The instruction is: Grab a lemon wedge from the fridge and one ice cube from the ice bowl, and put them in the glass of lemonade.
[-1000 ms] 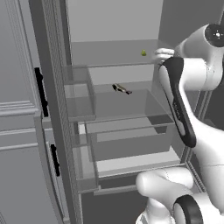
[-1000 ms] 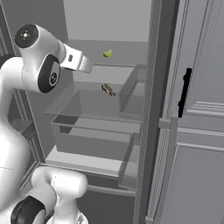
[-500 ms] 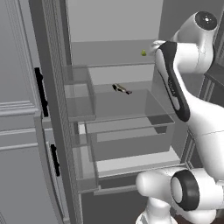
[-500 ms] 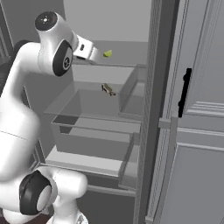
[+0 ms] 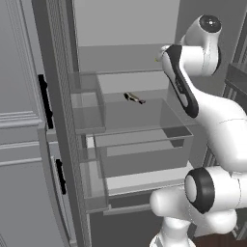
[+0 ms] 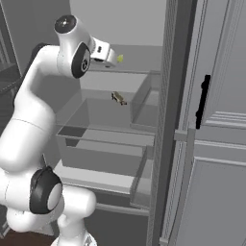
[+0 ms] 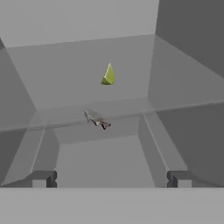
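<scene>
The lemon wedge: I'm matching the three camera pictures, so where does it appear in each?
Left base view: the lemon wedge peeks out at the arm's edge, upper right, on the fridge's upper shelf.
Right base view: upper middle, just right of the white hand.
Hand view: above centre, beyond the open pincer.
Shared landmark: the small dark item one shelf lower.
</scene>
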You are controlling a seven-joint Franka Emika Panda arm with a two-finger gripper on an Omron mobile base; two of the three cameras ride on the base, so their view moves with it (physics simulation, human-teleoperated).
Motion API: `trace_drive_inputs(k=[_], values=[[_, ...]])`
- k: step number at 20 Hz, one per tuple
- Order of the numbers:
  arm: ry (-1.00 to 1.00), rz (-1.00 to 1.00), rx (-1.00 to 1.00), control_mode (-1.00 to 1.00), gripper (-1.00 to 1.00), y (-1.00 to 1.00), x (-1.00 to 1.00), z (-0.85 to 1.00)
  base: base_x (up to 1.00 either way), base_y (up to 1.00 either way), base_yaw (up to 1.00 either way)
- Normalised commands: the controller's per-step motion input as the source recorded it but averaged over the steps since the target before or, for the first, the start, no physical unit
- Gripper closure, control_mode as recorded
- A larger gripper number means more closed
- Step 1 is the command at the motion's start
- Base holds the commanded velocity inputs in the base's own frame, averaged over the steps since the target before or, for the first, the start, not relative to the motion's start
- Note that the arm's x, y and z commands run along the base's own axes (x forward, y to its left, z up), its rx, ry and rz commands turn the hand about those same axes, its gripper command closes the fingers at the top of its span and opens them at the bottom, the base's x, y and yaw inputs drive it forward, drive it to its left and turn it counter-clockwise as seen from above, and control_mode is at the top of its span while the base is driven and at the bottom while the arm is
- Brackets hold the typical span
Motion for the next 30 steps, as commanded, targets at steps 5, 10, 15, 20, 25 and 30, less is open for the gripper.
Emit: trace_drive_inputs(k=[5, 10, 15, 20, 25, 30], values=[[0.00, 0.00, -0.02, -1.00, -1.00, -0.09, 0.47, -0.01, 0.00, 0.00, 0.00], [0.00, 0.00, -0.02, -1.00, -1.00, -0.04, 0.53, -0.08, 0.00, 0.00, 0.00], [0.01, 0.00, -0.01, -1.00, -1.00, 0.00, 0.52, -0.15, 0.00, 0.00, 0.00], [0.04, 0.00, 0.00, -1.00, -1.00, -0.05, 0.52, -0.02, 0.00, 0.00, 0.00], [0.04, 0.00, 0.00, -1.00, -1.00, -0.12, 0.55, -0.01, 0.00, 0.00, 0.00], [0.03, 0.00, 0.00, -1.00, -1.00, -0.10, 0.53, -0.06, 0.00, 0.00, 0.00]])
